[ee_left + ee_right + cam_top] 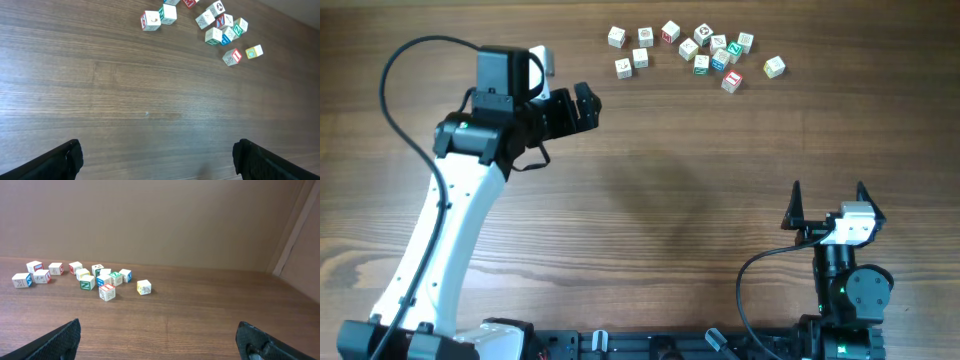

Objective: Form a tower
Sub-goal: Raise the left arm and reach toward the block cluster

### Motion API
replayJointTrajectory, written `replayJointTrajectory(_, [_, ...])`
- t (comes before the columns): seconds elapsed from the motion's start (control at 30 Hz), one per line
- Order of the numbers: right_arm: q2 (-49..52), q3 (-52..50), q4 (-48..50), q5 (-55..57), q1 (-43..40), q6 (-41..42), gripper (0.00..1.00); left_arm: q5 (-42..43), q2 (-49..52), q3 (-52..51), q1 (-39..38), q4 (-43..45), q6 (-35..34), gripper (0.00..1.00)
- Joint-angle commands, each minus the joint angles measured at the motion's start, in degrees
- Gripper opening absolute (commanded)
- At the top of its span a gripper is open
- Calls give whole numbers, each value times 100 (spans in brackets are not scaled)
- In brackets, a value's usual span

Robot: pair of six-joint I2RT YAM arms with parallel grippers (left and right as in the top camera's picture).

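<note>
Well beyond the left gripper (590, 107) and right gripper (828, 193), both gaping: the scattered cubes.

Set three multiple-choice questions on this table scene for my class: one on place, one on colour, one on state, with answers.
1. The wooden cubes lie: A in a bowl; B scattered at the table's far side; C at the near edge.
2. The lone cube right of the cluster is edged: A purple; B black; C yellow.
3. The left gripper and right gripper are: A open, empty; B shut; C holding cubes.
Answers: B, they sit beyond both grippers; C, yellow border shows; A, fingers spread, nothing between.
</note>
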Motion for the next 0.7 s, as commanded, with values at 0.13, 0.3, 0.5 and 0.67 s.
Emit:
replayJointTrajectory(0.13, [-46, -7, 9, -90, -22, -50, 100, -514, 420, 153, -365, 345, -13, 100])
replayJointTrajectory(0.3, [-46, -7, 9, -92, -22, -50, 100, -691, 973, 153, -531, 868, -15, 100])
replayJointTrajectory(0.5, [-46, -7, 9, -90, -22, -50, 99, -841, 1718, 166, -789, 2468, -13, 100])
replayJointTrajectory(0.67, [-46, -7, 9, -92, -22, -48, 100, -1768, 3021, 1580, -1001, 2149, 275, 100])
